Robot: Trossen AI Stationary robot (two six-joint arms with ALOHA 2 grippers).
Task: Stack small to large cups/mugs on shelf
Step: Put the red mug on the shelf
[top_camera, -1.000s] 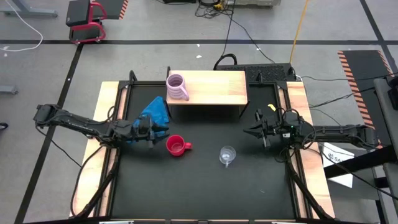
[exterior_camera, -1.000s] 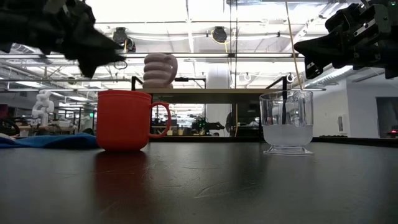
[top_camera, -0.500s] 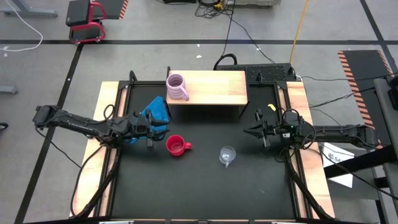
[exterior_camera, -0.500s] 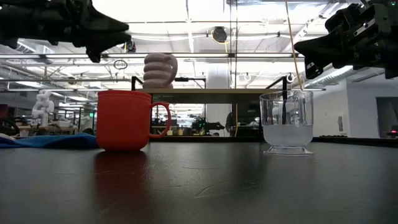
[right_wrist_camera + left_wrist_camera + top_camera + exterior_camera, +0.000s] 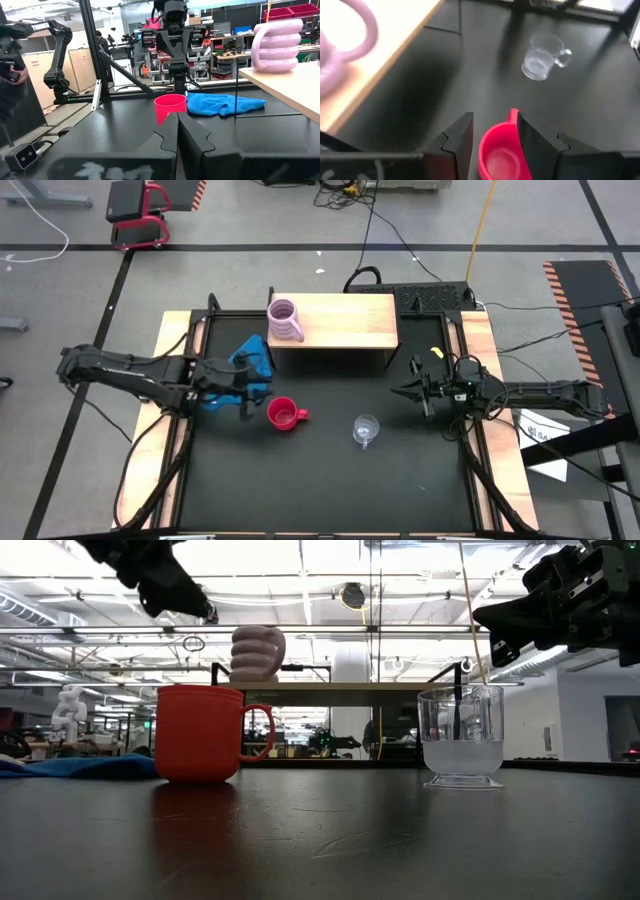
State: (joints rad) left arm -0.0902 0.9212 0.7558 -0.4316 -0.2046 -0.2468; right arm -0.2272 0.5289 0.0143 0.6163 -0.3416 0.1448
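ribbed lilac-pink mug [image 5: 285,320] stands upright on the low light-wood shelf [image 5: 345,320], at its left end, handle turned toward the shelf's middle. mid-sized red mug [image 5: 284,414] sits upright on the black bench top [image 5: 330,480], in front of the shelf's left end, handle pointing right in the high view. small clear glass cup [image 5: 366,428] stands to the right of the red mug, apart from it, handle toward the bench's front edge.

left gripper [image 5: 492,137] hovers above and just left of the red mug, fingers released and apart, nothing between them; the wrist view looks down past them into the mug's mouth. right gripper [image 5: 410,391] waits off the right side, fingers clenched together, empty.

a crumpled blue cloth [image 5: 250,360] lies by the shelf's left leg, under the left arm. pale wooden side rails [image 5: 480,360] flank the black top; grey floor with cables surrounds it.

bench area in front of both cups is open; gap between the red mug and the glass cup is clear.
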